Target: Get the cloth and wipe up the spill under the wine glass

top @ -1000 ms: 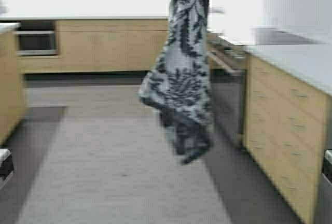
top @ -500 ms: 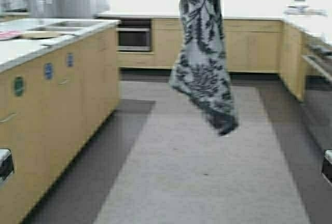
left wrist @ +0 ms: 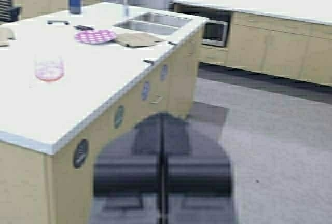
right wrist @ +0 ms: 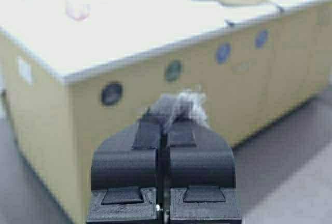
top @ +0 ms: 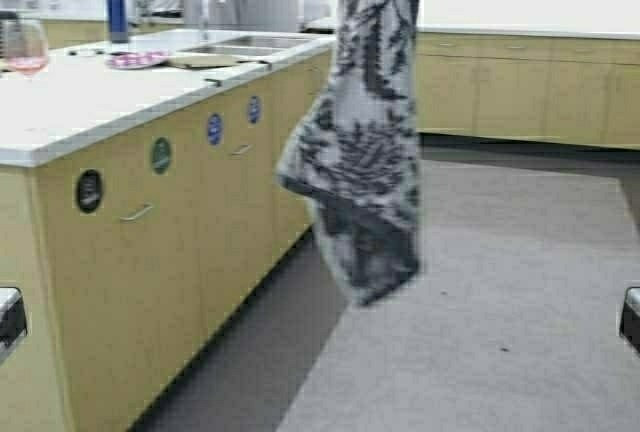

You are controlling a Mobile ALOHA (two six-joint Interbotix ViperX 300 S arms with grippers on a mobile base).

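The cloth (top: pixel 365 152), white-grey with a dark leaf print, hangs from above the top edge of the high view, over the floor beside the island. A tuft of it (right wrist: pixel 181 105) sticks out of my right gripper (right wrist: pixel 165 123), which is shut on it. My left gripper (left wrist: pixel 162 125) is shut and empty, held in front of the island's side. The wine glass (top: pixel 26 50) with pink liquid stands on the island top at the far left; it also shows in the left wrist view (left wrist: pixel 49 68) and faintly in the right wrist view (right wrist: pixel 77 9). No spill can be made out.
The wooden island (top: pixel 150 212) has a white top that carries a blue bottle (top: pixel 117 12), a pink plate (top: pixel 137 59) and a sink (top: pixel 245 44). Back counters (top: pixel 520 12) run along the wall. A grey rug (top: pixel 500 302) covers the floor on the right.
The robot has moved: the kitchen has swept to the right in the high view, and the island with the wine glass is now close on the left. The cloth swings as it hangs.
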